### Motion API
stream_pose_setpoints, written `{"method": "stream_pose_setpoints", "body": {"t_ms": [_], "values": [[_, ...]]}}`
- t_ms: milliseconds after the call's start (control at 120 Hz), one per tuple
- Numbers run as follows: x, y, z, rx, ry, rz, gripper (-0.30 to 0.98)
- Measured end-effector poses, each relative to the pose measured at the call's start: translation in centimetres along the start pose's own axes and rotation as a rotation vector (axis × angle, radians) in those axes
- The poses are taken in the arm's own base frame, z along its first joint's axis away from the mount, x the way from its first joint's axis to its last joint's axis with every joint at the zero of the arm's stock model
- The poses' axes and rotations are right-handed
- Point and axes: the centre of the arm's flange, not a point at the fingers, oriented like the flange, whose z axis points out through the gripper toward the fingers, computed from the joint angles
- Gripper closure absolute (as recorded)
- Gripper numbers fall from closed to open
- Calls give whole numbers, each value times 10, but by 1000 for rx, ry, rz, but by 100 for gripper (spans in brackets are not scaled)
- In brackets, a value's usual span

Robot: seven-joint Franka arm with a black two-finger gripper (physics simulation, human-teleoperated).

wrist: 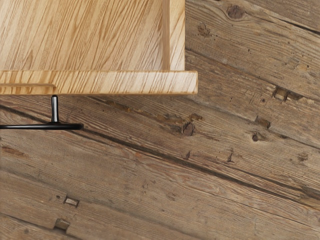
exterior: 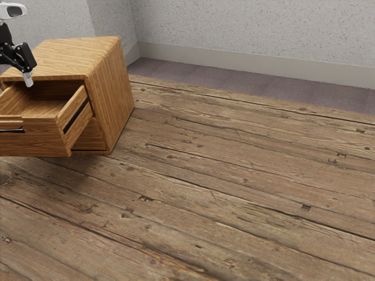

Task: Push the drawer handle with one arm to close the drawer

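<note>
Weathered brown wooden planks (exterior: 205, 175) are extending below a pale speckled wall (exterior: 252, 29). One black gripper (exterior: 27, 79) is pointing downward near one open wood-grain drawer (exterior: 35, 140); clenched or released, I cannot tell. One black bar handle (wrist: 40, 126) is projecting from the drawer's front. One light-brown wooden cabinet (exterior: 111, 88) is housing the drawer.

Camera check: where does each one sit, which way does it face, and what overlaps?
Exterior view: off the arm's side, angled down at the wooden cabinet and its open drawer, wall behind; the black gripper and part of the white hand show at upper left.
Wrist view: on the arm's hand, facing steeply down at the drawer's front edge, black handle and planks.
Shared: open drawer, handle, planks.
</note>
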Motion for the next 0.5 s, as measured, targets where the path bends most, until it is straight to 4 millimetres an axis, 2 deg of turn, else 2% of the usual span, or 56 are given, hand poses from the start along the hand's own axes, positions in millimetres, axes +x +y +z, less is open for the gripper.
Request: {"method": "stream_pose_setpoints", "body": {"t_ms": [75,133,208,258,300,350,408,500], "values": [[0,0,0,0,0,1,0],[-3,1,-8,-2,18,6,0],[-19,3,-48,-8,102,21,0],[-30,30,-78,14,165,70,0],[-39,56,-93,31,195,115,0],[-45,76,-99,45,205,149,0],[-48,83,-101,53,204,156,2],[-51,85,-99,65,186,152,26]]}}
